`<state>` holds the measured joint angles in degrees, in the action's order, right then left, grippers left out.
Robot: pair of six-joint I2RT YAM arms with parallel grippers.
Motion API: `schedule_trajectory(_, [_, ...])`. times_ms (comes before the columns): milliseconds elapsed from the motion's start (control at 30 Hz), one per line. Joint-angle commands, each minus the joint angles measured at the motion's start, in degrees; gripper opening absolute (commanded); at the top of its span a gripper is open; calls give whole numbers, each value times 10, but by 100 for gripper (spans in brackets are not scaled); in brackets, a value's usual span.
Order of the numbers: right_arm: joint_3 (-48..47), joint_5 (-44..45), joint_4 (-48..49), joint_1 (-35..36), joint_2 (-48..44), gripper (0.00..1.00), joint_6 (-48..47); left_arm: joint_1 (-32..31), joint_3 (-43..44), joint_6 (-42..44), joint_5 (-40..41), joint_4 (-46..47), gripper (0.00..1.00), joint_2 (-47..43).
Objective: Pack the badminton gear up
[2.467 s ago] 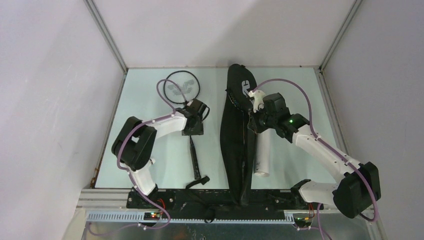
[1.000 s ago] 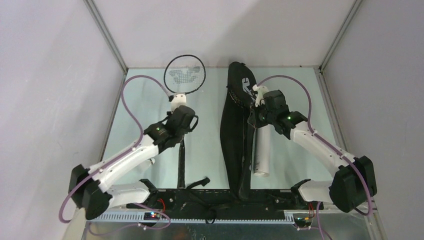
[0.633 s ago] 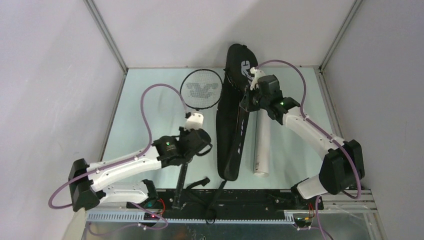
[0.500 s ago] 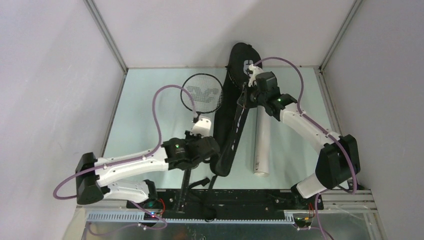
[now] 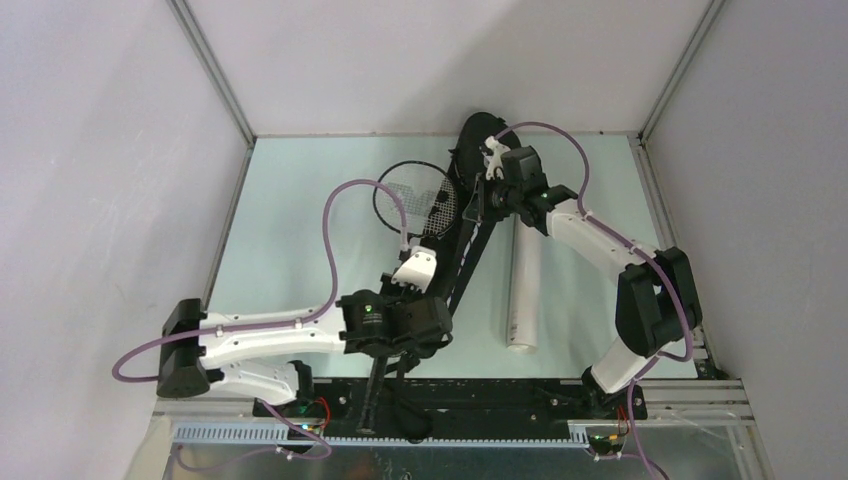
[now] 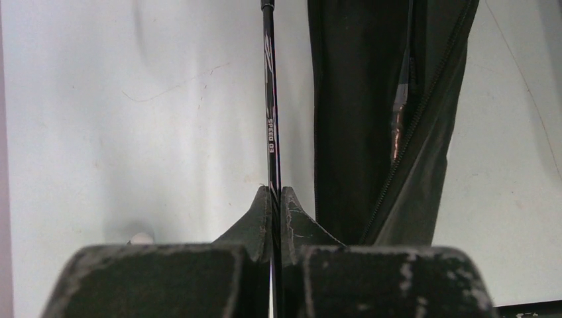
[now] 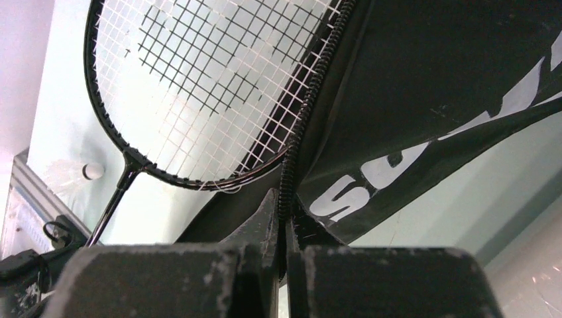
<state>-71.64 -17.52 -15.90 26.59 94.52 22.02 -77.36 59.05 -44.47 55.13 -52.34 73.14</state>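
A thin black racket [image 5: 415, 195] is held slanted above the pale table, its handle over the near rail. My left gripper [image 5: 415, 305] is shut on its shaft [image 6: 270, 119]. The black racket bag [image 5: 468, 230] lies beside it, its narrow end near my left gripper. My right gripper [image 5: 480, 200] is shut on the bag's zip edge [image 7: 311, 106] and holds the flap up. The right side of the racket head [image 7: 212, 86] is under that flap. A long white tube [image 5: 525, 290] lies right of the bag. A small white shuttlecock [image 7: 69, 173] shows blurred on the table.
Grey enclosure walls with metal posts [image 5: 215, 70] close in the table on three sides. A black base rail [image 5: 480, 395] runs along the near edge. A purple cable [image 5: 345, 215] loops above the left arm.
My left gripper has lifted and turned the racket, so its head now reaches into the bag's opening. My right gripper has moved far-left with the zip edge, and the bag has swung to a slant.
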Motion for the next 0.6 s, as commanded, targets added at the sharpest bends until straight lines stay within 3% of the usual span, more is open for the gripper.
schedule_trajectory(0, [-35,-76,45,-2,-1,0,-25,-7,-33,34,28,92,0,-55])
schedule_trajectory(300, [-35,-163,67,-19,17,0,-4,-37,-109,145,32,204,0,-124])
schedule_trajectory(567, [-35,-216,80,-14,7,0,0,-46,-101,228,35,253,0,-49])
